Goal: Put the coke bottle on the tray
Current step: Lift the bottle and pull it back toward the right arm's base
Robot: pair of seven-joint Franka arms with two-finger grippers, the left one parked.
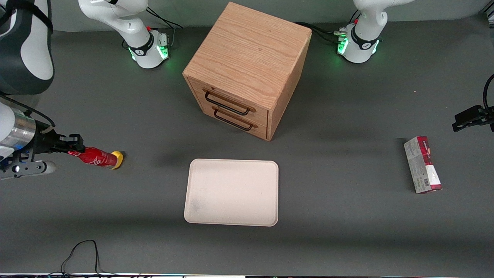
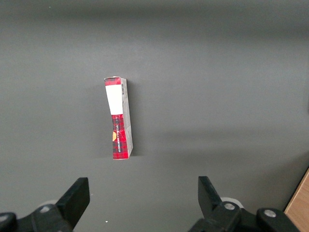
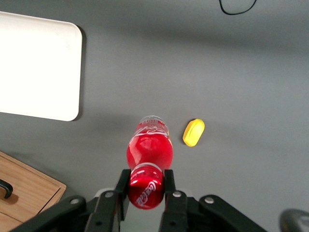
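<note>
At the working arm's end of the table, black two-finger gripper (image 1: pixel 73 144) clamps glossy red coke bottle (image 1: pixel 96 157), its long axis pointing at three o'clock toward flat cream rectangular tray (image 1: pixel 231 192).

The black gripper (image 3: pixel 143 193) has its two jaws closed on the cap end of the small shiny red coke bottle (image 3: pixel 148 159) with white writing. The bottle points away from the gripper over the dark grey table (image 3: pixel 241 72). A small yellow oval thing (image 3: pixel 193 132) lies on the table near the bottle. The big flat cream tray (image 3: pixel 36 67) sits well apart. A corner of a light brown wooden cabinet (image 3: pixel 24 195) shows too.
</note>
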